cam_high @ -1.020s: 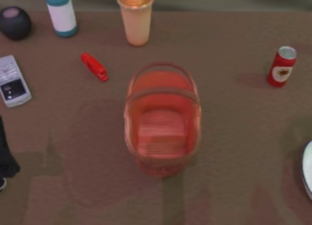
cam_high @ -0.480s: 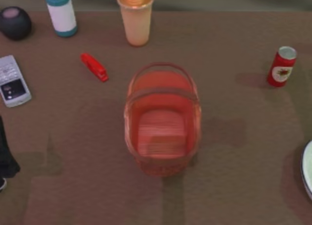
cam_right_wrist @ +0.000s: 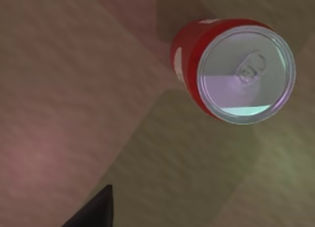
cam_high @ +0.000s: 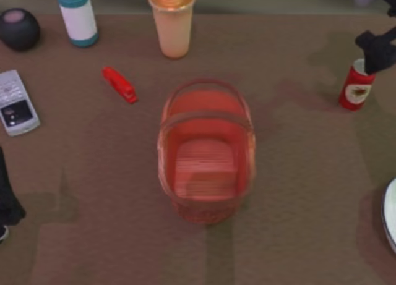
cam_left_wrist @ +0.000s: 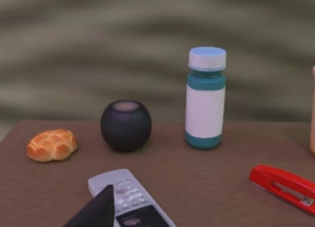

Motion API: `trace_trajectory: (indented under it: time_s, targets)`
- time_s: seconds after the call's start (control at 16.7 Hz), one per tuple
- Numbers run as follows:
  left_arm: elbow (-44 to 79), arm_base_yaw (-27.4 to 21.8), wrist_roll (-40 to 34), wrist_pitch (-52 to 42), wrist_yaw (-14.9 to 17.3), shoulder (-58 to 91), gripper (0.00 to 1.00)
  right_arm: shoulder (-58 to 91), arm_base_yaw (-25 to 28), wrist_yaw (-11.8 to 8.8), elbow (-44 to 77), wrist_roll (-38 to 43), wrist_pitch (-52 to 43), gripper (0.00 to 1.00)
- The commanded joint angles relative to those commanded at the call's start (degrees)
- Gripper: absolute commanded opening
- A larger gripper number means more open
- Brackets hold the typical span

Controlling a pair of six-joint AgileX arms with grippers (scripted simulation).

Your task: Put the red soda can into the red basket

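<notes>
Hovering above the red soda can at far right, right gripper, finger spread unclear. Likely light, rigid, slick: best pinched mid-body.

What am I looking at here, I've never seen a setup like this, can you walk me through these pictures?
This is a simulated two-armed AgileX robot at a brown table. One picture looks down from above; the other two come from cameras on each wrist.

From above, a red basket sits mid-table. The red soda can stands upright at the right, and the right pincer hovers over it, holding nothing. The right wrist view looks down on the can's silver top.

Also there: a red stapler, an orange cup, a white and teal bottle, a dark round speaker, a remote, and a bread roll. The left arm rests at the left edge.
</notes>
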Motion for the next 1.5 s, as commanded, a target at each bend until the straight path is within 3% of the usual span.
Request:
trace_trajectory:
  time_s: [0.42, 0.78, 1.2, 1.44, 1.5]
  targets:
    - [0.00, 0.00, 0.00, 0.00, 0.00, 0.00, 1.00, 15.15, 1.06, -0.87, 16.36, -4.73, -5.71, 1.00]
    - [0.00, 0.00, 0.00, 0.00, 0.00, 0.00, 1.00, 15.19, 0.79, -0.84, 16.08, -4.74, -5.44, 1.00]
    - [0.00, 0.00, 0.00, 0.00, 0.00, 0.00, 1.00, 15.68, 1.44, -0.84, 6.58, -4.37, 4.67, 1.00]
    - [0.00, 0.00, 0.00, 0.00, 0.00, 0.00, 1.00, 15.74, 1.47, -0.84, 6.10, -4.34, 5.14, 1.00]
    - [0.00, 0.00, 0.00, 0.00, 0.00, 0.00, 1.00, 15.74, 1.47, -0.84, 6.10, -4.34, 5.14, 0.92]
